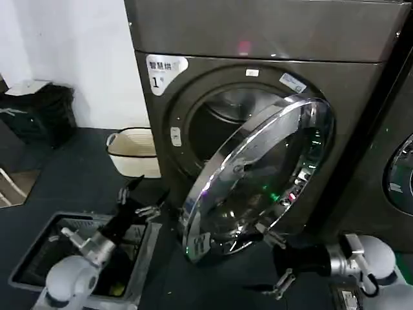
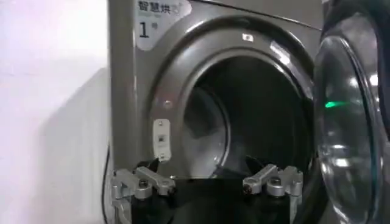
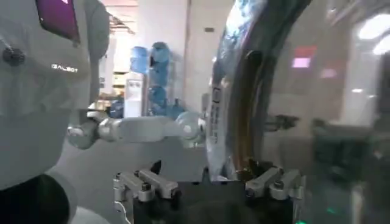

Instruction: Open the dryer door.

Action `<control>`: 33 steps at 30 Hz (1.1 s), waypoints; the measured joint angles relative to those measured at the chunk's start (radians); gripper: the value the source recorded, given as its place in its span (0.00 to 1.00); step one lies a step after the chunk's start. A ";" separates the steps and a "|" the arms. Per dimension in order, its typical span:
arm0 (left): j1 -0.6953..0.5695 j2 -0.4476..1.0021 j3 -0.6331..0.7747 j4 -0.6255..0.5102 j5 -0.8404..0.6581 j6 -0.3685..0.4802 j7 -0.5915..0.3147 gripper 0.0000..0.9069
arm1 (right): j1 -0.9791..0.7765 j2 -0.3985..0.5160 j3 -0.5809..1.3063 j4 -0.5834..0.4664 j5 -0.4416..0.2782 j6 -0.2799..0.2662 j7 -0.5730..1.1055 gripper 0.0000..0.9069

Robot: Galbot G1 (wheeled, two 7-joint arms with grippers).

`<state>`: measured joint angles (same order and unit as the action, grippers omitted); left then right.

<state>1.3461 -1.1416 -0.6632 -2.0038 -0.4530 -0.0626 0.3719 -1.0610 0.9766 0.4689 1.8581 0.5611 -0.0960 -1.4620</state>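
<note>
— Nearest to the head camera, what do you see?

— Two grippers, low in front of the machine. On the left, the left gripper (image 1: 143, 199) hangs with its fingers spread wide apart, holding nothing, just off the free edge of the round dryer door with its wide shiny chrome rim and dark tinted glass (image 1: 258, 174). Below it sits a grey open-topped bin (image 1: 26, 261) on the floor.

— And the right one?

— The right gripper (image 1: 274, 261) is at the door's lower edge, fingers also spread. One finger looks to reach up beside the rim, though I can't be sure it touches.

— How does the door stand?

— Swung out, hinged on the right, standing partly open from the dark grey dryer cabinet (image 1: 193, 32). The drum opening (image 2: 250, 115) is exposed. The glass mirrors small green and red lights.

— Anything else?

— A cream laundry basket (image 1: 132, 152) stands on the floor by the dryer's left side.
</note>
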 joint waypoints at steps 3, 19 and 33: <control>-0.020 0.019 0.029 0.014 -0.006 0.000 0.015 1.00 | -0.021 0.003 0.040 -0.001 0.013 0.007 0.000 1.00; -0.168 0.080 0.201 0.108 -0.033 0.003 0.027 1.00 | -0.129 0.026 0.319 -0.097 0.023 0.032 0.001 1.00; -0.249 0.087 0.341 0.158 -0.026 0.004 0.055 1.00 | -0.182 0.005 0.606 -0.177 0.043 0.057 0.001 1.00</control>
<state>1.0972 -1.0549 -0.3222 -1.8453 -0.4792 -0.0587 0.4273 -1.2426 0.9817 1.0752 1.6810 0.6037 -0.0393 -1.4606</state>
